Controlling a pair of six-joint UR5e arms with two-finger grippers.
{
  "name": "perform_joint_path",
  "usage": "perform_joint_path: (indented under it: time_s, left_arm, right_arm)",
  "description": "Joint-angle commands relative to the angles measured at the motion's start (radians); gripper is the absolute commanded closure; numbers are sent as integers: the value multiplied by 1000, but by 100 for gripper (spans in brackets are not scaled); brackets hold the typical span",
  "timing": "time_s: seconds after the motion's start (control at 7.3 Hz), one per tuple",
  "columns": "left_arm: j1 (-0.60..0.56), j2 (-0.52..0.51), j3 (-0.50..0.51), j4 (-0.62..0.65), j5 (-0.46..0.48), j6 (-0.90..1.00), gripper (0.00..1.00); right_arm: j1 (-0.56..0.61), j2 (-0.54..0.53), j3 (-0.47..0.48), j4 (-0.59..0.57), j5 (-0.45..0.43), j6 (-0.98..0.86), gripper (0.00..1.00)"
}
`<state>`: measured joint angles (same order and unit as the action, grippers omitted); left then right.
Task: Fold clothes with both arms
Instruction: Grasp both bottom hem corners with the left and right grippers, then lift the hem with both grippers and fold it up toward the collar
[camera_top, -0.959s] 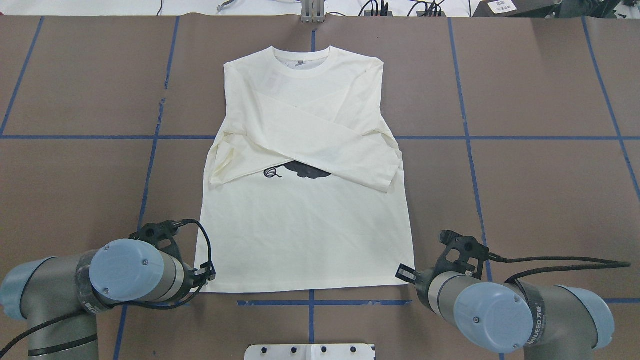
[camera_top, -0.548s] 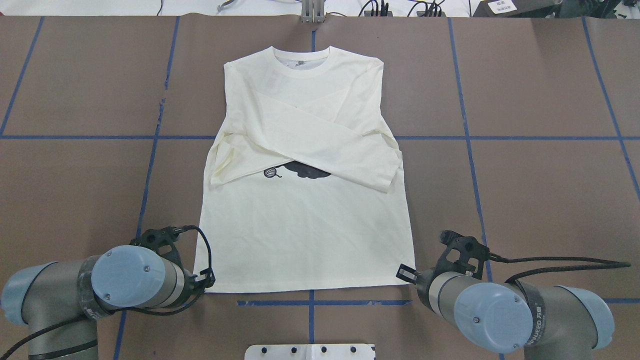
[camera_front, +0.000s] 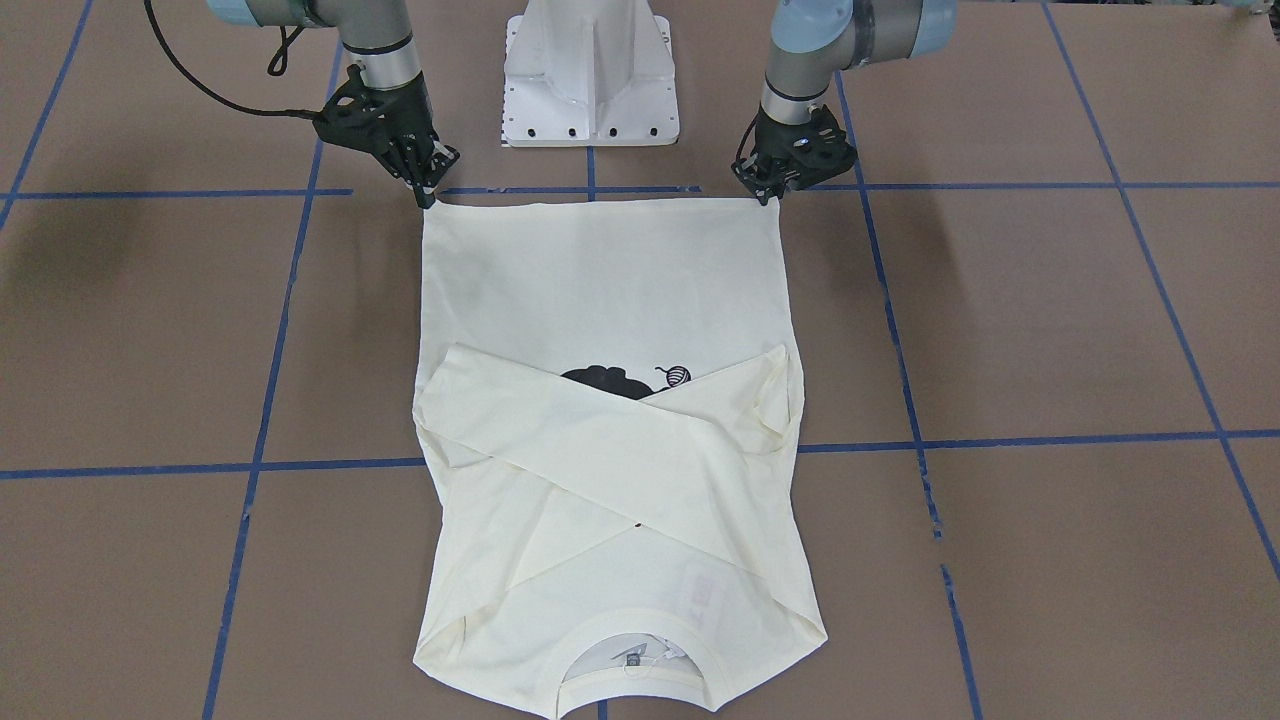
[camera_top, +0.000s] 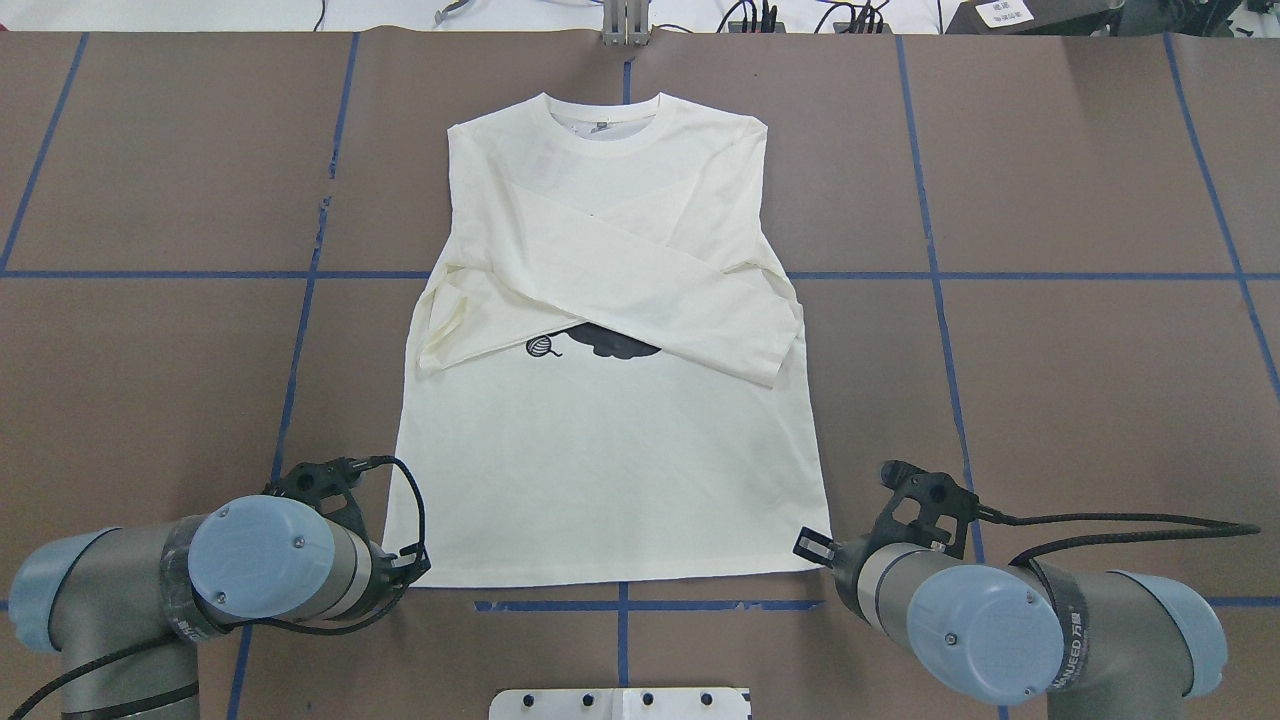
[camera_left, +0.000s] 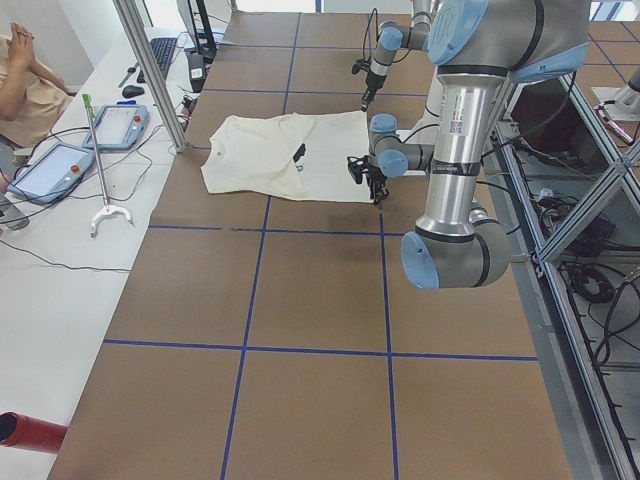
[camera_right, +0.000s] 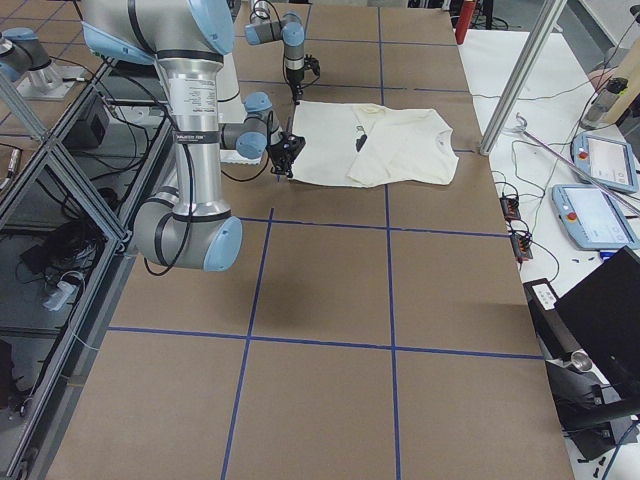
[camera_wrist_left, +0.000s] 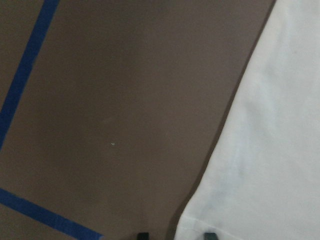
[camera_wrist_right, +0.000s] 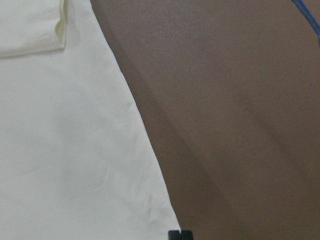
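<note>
The cream-white shirt (camera_top: 610, 470) lies flat and print side up on the brown table, collar away from me, both sleeves crossed over its chest. They cover most of the black cat print (camera_top: 610, 343); the yarn ball (camera_top: 540, 346) shows. My left gripper (camera_wrist_left: 176, 235) is open at table level, its fingertips on either side of the shirt's (camera_wrist_left: 270, 150) left hem corner. It also shows in the front view (camera_front: 775, 195). My right gripper (camera_wrist_right: 180, 234) is shut on the right hem corner of the shirt (camera_wrist_right: 65, 150), as the front view (camera_front: 427, 195) shows.
The white pedestal base (camera_front: 590, 80) stands between the arms just behind the hem. Blue tape lines (camera_top: 620, 606) cross the table. A white desk with tablets (camera_left: 60, 165) and a metal post (camera_left: 150, 70) are beyond the collar side.
My left arm has shifted slightly toward the robot at the hem corner, and that side of the hem has nudged a little outward. The right arm has not moved.
</note>
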<state>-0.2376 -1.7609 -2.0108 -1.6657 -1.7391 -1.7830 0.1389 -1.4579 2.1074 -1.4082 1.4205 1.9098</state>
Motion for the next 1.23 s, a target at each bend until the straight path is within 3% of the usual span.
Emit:
perform_joint_path:
  time_s: [0.0, 0.41, 0.82, 0.96, 1.1]
  left_arm:
    - [0, -8, -22, 3, 1, 1, 100]
    - [0, 0, -80, 6, 4, -4, 100]
    - [102, 17, -304, 123, 3, -120, 100]
    - [103, 14, -356, 141, 3, -121, 100]
    - [87, 5, -345, 141, 4, -107, 100]
  right_arm:
    - [-1, -10, -3, 0, 0, 0, 100]
    - [2, -18, 19, 2, 1, 0, 100]
    - [-113, -217, 282, 3, 14, 3, 100]
    - [-108, -242, 330, 2, 20, 3, 100]
    - [-60, -242, 339, 2, 20, -3, 100]
